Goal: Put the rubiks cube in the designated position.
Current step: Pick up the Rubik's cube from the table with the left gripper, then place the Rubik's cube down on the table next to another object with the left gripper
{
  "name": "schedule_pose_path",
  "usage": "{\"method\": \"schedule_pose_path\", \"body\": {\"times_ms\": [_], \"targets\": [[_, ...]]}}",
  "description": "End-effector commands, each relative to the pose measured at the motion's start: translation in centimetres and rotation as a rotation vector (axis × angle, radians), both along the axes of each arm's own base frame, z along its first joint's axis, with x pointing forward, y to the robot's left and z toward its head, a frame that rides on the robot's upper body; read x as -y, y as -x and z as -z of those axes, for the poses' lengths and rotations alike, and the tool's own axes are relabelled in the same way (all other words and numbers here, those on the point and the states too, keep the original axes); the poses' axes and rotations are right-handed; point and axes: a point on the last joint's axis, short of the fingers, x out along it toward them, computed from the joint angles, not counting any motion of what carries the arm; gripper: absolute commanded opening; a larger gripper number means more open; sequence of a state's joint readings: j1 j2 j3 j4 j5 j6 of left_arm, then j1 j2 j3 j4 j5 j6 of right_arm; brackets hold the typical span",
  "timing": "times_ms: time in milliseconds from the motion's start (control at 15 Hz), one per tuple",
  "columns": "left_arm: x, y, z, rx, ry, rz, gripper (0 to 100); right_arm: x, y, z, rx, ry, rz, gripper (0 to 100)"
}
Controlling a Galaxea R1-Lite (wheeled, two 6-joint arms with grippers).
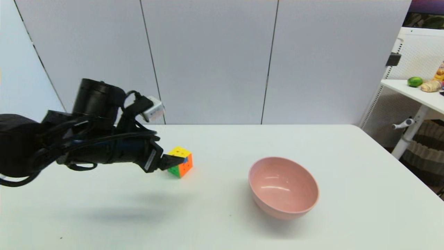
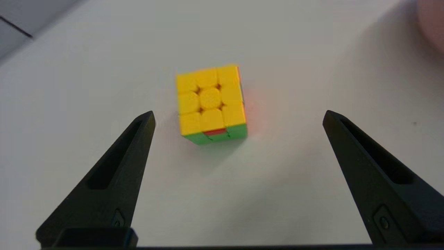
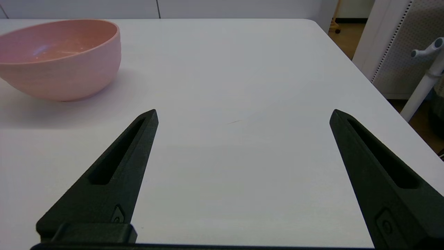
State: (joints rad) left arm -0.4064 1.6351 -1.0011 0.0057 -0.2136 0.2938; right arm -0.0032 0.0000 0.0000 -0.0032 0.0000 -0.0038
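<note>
On counter (image 1: 222, 222), left of middle, your cube (image 1: 180, 161) sits yellow face up. Your left hand (image 2: 238, 116) hovers just above it, fingers spread wide, not touching. Pink bowl (image 1: 283, 187) well right of cube. Your right hand (image 3: 243, 114) wide too, low over counter right of bowl.

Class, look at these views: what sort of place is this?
Probably a robotics lab or test room: a bare white table before plain grey wall panels, holding only a small multicoloured puzzle cube and a pink plastic bowl, beside a white pegboard stand.
</note>
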Motion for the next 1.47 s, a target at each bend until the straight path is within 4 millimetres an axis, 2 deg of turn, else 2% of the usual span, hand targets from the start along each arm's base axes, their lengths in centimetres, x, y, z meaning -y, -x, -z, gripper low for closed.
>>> {"method": "schedule_pose_path", "body": {"times_ms": [67,267,533,933,1000,1467], "targets": [[2.5,-2.6,3.3,-0.109,-0.054,0.031,100,0.0,0.0,0.0,0.0,0.001,0.0,100],[3.6,-4.6,4.1,-0.112,-0.065,0.014,100,0.0,0.0,0.0,-0.002,0.001,0.0,100],[4.0,-6.1,5.3,-0.109,-0.126,-0.083,100,0.0,0.0,0.0,0.0,0.001,0.0,100],[4.0,-6.6,6.0,-0.124,-0.142,-0.171,100,0.0,0.0,0.0,-0.003,0.001,0.0,100],[4.1,-6.7,6.0,-0.125,-0.136,-0.177,0,0.0,0.0,0.0,0.0,0.001,0.0,100],[4.0,-6.8,5.5,-0.103,-0.14,-0.202,0,0.0,0.0,0.0,-0.002,0.001,0.0,100]]}}
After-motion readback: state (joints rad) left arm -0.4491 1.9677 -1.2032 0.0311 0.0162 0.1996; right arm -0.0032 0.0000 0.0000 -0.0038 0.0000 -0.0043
